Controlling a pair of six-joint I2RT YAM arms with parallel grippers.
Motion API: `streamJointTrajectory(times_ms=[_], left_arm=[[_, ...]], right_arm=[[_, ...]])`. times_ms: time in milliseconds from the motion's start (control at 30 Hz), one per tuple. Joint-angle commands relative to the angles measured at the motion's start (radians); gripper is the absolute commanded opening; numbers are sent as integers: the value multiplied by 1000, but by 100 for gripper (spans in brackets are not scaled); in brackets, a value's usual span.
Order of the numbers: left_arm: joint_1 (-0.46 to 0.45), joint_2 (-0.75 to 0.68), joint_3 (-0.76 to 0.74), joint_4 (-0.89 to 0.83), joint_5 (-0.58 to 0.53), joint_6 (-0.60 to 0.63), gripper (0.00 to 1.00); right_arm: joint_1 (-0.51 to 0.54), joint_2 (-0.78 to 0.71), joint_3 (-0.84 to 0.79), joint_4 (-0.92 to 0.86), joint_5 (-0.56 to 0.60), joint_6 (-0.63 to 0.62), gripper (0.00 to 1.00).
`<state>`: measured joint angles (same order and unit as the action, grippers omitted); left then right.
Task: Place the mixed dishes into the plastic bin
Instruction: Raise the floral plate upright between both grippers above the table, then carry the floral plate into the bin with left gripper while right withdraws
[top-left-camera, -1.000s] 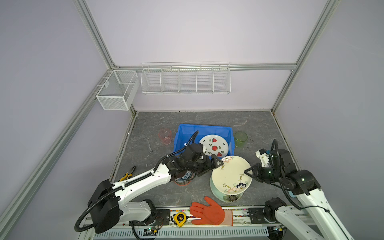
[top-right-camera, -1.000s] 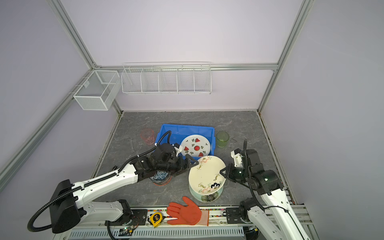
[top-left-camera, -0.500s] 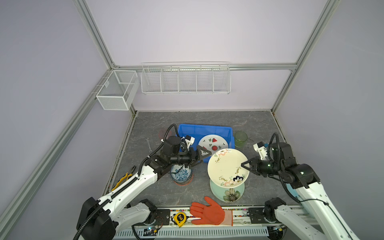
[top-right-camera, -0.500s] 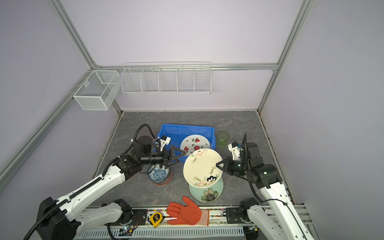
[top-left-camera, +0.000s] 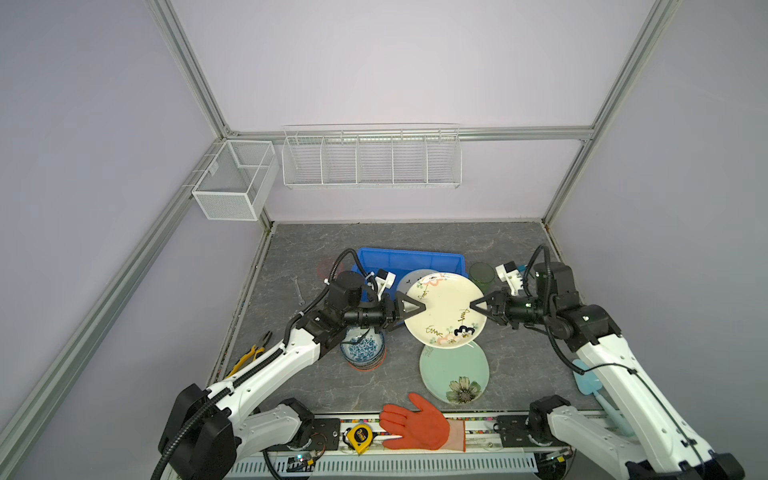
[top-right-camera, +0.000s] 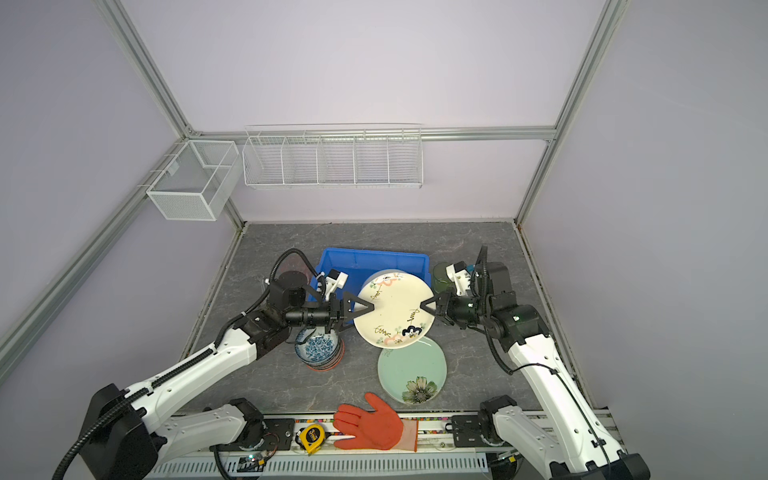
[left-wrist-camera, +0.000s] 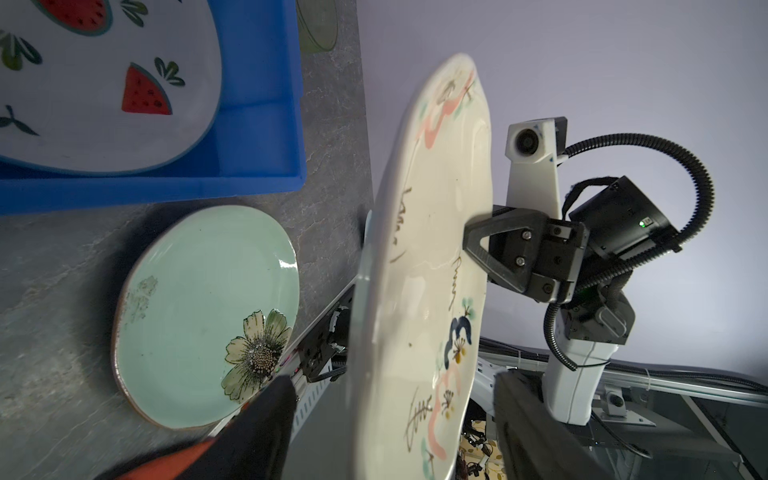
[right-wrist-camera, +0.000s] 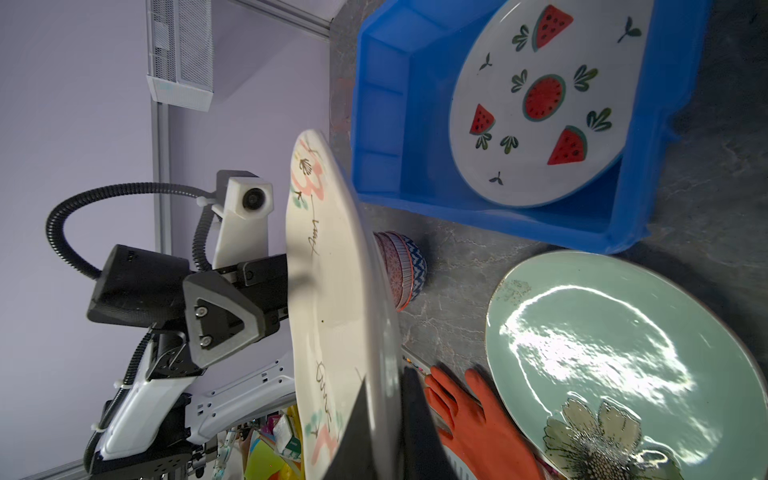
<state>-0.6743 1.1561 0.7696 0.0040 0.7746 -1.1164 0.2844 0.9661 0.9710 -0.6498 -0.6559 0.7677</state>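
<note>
Three plates, one stack of bowls (top-left-camera: 363, 347) whose number I cannot count, two cups, one blue bin (top-left-camera: 411, 259).

- The watermelon plate (right-wrist-camera: 540, 104) lies in the bin.
- The mint plate (top-left-camera: 453, 370) lies flat on the tabletop (top-left-camera: 299, 386).
- The cream plate (top-left-camera: 446, 309) hangs in the air between both arms, over the bin's near right corner.
- The green cup (top-left-camera: 482, 274) stands just right of the bin.
- The pink cup (top-left-camera: 325, 268) shows faintly behind the left arm.

The cream plate is round, so it has no long axis. Its painted face points up and it sits roughly level.

The right tool (top-left-camera: 471, 307) is clamped on the plate's right rim. The left tool (top-left-camera: 424, 307) straddles the left rim, with a gap showing on either side.

A second ago the cream plate already hung in the air above the mint plate. It is now lifted toward the bin, the mint plate is uncovered, and the left tool's jaws have narrowed.
</note>
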Motion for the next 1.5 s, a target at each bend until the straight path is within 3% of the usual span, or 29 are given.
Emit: streamJointTrajectory(times_ms=[0,200,300,400,967,1267,1467], left_arm=[[4,2,-7,86,-16,-51,70],[17,-11,-16,132,-58,-99,61],[32,-16,-26,158,-69,-131,46],[41,-16,-29,165,-72,-138,40],[57,50,-11,239,-30,-179,23],[61,101,23,269,6,-177,0],[76,135,51,283,33,-177,0]], right_arm=[[-4,23,44,133,-105,28,6],[-3,66,43,187,-130,27,6],[-3,82,46,200,-143,22,6],[-3,96,48,209,-149,16,6],[-2,77,23,216,-127,21,7],[-4,33,8,179,-78,19,9],[-3,11,-4,164,-52,21,10]])
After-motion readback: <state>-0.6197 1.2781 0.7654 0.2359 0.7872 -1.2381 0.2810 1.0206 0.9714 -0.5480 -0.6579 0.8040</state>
